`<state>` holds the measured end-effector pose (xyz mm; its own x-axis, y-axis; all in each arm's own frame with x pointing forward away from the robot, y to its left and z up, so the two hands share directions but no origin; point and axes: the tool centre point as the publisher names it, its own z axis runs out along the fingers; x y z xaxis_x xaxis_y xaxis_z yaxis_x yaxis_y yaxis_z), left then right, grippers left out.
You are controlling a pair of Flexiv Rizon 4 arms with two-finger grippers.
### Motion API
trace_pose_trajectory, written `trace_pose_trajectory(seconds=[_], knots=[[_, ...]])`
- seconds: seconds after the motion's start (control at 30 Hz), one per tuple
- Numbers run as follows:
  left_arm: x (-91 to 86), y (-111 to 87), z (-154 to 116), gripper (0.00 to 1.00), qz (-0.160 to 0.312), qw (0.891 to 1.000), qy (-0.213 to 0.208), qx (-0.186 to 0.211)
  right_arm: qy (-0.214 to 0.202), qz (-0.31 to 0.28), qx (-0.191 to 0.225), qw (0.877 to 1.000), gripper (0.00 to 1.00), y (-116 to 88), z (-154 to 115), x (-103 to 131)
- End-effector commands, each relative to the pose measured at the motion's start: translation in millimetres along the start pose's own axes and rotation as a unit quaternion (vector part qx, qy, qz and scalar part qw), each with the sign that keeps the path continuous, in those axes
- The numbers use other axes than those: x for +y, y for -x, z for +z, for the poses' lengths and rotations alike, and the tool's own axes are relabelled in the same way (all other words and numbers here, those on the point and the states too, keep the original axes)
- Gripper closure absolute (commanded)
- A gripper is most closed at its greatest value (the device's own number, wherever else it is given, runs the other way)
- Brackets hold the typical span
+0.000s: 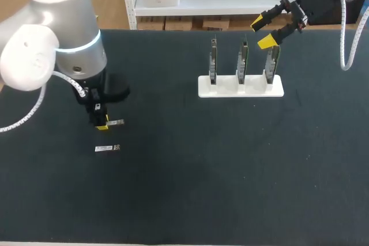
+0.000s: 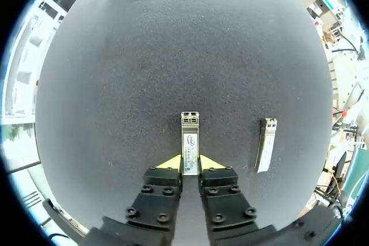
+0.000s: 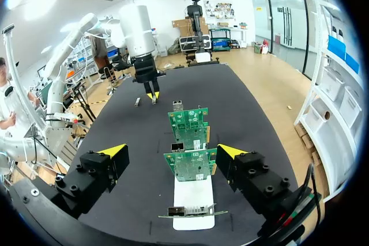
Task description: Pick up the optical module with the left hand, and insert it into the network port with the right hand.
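Observation:
A silver optical module (image 2: 189, 139) lies on the black table between the yellow tips of my left gripper (image 2: 189, 164), and both fingers press its sides. From above, that module (image 1: 116, 123) sticks out to the right of the left gripper (image 1: 102, 124). A second module (image 1: 108, 148) (image 2: 266, 144) lies loose beside it. My right gripper (image 1: 266, 31) hangs open above the right end of a white stand (image 1: 240, 88), which holds three upright network cards (image 3: 190, 162). In the right wrist view those cards stand ahead of the right gripper (image 3: 173, 155), between its spread fingers.
The white stand (image 3: 193, 197) with its cards is the only tall obstacle, at the table's back right. My left arm (image 3: 138, 33) stands at the far end of the table in the right wrist view. Dark mat covers the table's front and middle.

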<state>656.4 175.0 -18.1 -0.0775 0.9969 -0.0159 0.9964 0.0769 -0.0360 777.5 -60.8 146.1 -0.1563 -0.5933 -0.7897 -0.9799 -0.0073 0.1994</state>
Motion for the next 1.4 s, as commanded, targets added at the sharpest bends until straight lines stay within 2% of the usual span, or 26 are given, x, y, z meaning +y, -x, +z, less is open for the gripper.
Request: trace_pose_trajectory(seconds=[0.03,0.33,0.5,0.63,0.8,0.9,1.0,1.13,1.23,1.4], knots=[[7.4,6.1,-4,1.0,-0.004,1.0,0.002,-0.013,-0.003,0.0,0.0,1.0,0.0,0,0,2],[36.1,29.6,-38,1.0,-0.015,0.996,0.029,-0.087,-0.003,0.0,0.0,1.0,0.0,0,0,2],[66.3,48.1,-62,1.0,-0.042,0.984,0.048,-0.165,-0.003,0.0,0.0,1.0,0.0,0,0,2],[95.4,72.6,-80,1.0,-0.082,0.961,0.065,-0.258,-0.003,0.0,0.0,1.0,0.0,0,0,2],[127.9,109.6,-114,1.0,-0.094,0.926,0.083,-0.357,-0.003,0.0,0.0,1.0,0.0,0,0,2],[145.7,128.8,-128,1.0,-0.084,0.918,0.096,-0.375,-0.003,0.0,0.0,1.0,0.0,0,0,2],[155.9,147.4,-137,1.0,-0.076,0.911,0.099,-0.394,-0.003,0.0,0.0,1.0,0.0,0,0,2],[163.7,169.9,-149,1.0,-0.063,0.904,0.104,-0.409,-0.003,0.0,0.0,1.0,0.0,0,0,2],[166.7,179.8,-158,1.0,-0.059,0.896,0.108,-0.426,-0.003,0.0,0.0,1.0,0.0,0,0,2],[168.4,197.3,-179,1.0,-0.053,0.877,0.111,-0.464,-0.003,0.0,0.0,1.0,0.0,0,0,2]])
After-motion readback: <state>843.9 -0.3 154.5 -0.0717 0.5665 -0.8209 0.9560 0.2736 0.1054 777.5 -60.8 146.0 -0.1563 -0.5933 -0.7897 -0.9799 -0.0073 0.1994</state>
